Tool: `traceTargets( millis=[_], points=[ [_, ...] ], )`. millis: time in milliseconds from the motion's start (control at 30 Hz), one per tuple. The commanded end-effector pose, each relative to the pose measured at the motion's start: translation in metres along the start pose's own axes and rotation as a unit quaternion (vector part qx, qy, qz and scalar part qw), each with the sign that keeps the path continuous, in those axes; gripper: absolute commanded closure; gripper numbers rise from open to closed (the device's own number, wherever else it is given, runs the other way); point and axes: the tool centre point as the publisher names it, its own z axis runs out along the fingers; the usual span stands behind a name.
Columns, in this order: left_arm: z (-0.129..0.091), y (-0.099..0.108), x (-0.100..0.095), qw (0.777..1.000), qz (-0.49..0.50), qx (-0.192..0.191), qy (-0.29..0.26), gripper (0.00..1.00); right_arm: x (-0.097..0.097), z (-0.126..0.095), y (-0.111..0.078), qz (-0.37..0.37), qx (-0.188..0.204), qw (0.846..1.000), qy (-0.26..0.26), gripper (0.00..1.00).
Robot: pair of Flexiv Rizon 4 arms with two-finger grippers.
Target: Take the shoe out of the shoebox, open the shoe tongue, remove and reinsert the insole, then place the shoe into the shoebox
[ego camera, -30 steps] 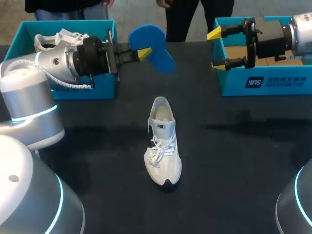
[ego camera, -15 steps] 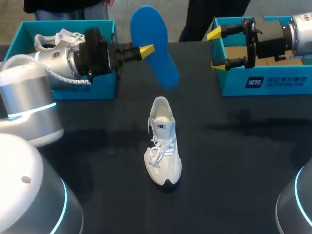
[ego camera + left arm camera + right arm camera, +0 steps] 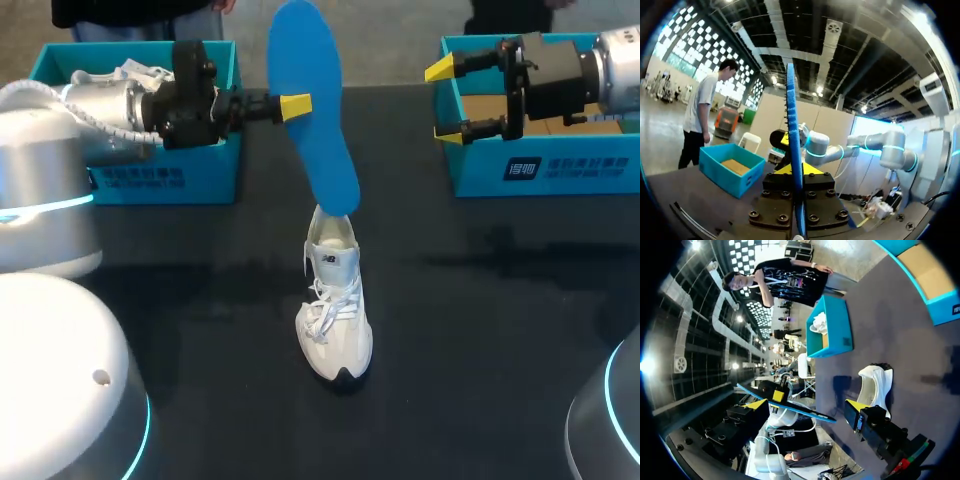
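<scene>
My left jaws are clamped on the blue insole (image 3: 312, 110), gripping one edge. The insole stands on end, its lower tip at the heel opening of the white shoe (image 3: 335, 310), which sits upright mid-counter (image 3: 480, 330). My left arm (image 3: 110, 105) lies level over the left shoebox (image 3: 205, 165), which holds a second shoe (image 3: 135, 73). My right jaws stand wide apart, empty, at the left wall of the right shoebox (image 3: 545, 170).
</scene>
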Motion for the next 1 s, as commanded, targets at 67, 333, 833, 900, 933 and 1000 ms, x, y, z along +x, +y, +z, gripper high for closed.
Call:
traceTargets(
  millis=[67, 333, 833, 900, 933, 1000],
  points=[
    [-0.002, -0.003, -0.005, 1.0, -0.005, -0.015, 0.009, 1.0, 0.0, 0.001, 0.001, 0.001, 0.001, 1.0, -0.002, 0.0],
    [-0.002, -0.003, -0.005, 1.0, -0.005, -0.015, 0.009, 1.0, 0.0, 0.001, 0.001, 0.001, 0.001, 1.0, -0.002, 0.0],
    [-0.007, 0.021, 0.002, 0.919, -0.383, -0.093, 0.028, 1.0, 0.0, 0.001, 0.001, 0.001, 0.001, 1.0, -0.002, 0.0],
    [-0.01, 0.021, -0.001, 0.903, -0.417, -0.099, 0.035, 1.0, 0.0, 0.001, 0.001, 0.001, 0.001, 1.0, -0.002, 0.0],
    [-0.01, 0.021, -0.001, 0.896, -0.431, -0.099, 0.044, 1.0, 0.0, 0.001, 0.001, 0.001, 0.001, 1.0, -0.002, 0.0],
    [-0.011, 0.02, -0.001, 0.892, -0.438, -0.099, 0.046, 1.0, 0.0, 0.001, 0.001, 0.001, 0.001, 1.0, -0.002, 0.0]
  ],
)
